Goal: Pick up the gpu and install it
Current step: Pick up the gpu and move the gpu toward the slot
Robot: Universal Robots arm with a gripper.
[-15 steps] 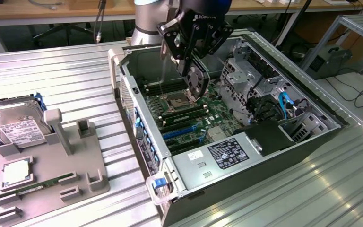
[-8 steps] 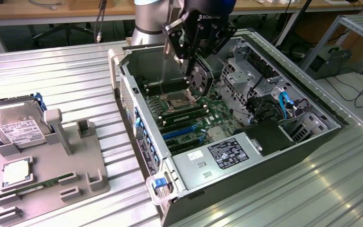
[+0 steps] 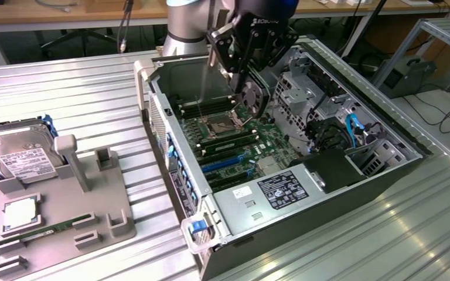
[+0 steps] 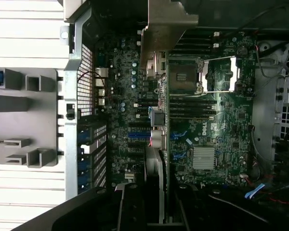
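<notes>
- a robot arm (image 3: 184,26) reaches down into an open computer case (image 3: 156,111) that lies on its side on a ribbed metal table (image 3: 77,88).
- the jaws are closed narrow on the gpu (image 3: 253,96), gripping it by its upper edge.
- the gpu hangs upright inside the case opening, over the motherboard (image 3: 268,140), with its black round fan facing the camera. its lower edge looks clear of the board and is not seated in a slot.
- in the exterior view, the open cpu socket (image 3: 223,124) sits just below the card, towards 7 o'clock from it.
- the wrist view looks straight down the gpu (image 4: 157,154), seen edge-on as a thin strip across the motherboard (image 4: 221,125), with its metal end bracket (image 4: 169,29) at the far end.
- there, the cpu socket (image 4: 202,74) lies just beside the card, and blue expansion slots (image 4: 137,135) cross under it.
- a labelled power supply (image 3: 283,190) fills the case corner at 5 o'clock from the gpu.
- well apart, at 8 o'clock from the case, a grey parts holder (image 3: 61,216) carries a hard drive (image 3: 18,155) and a memory stick (image 3: 45,229).
</notes>
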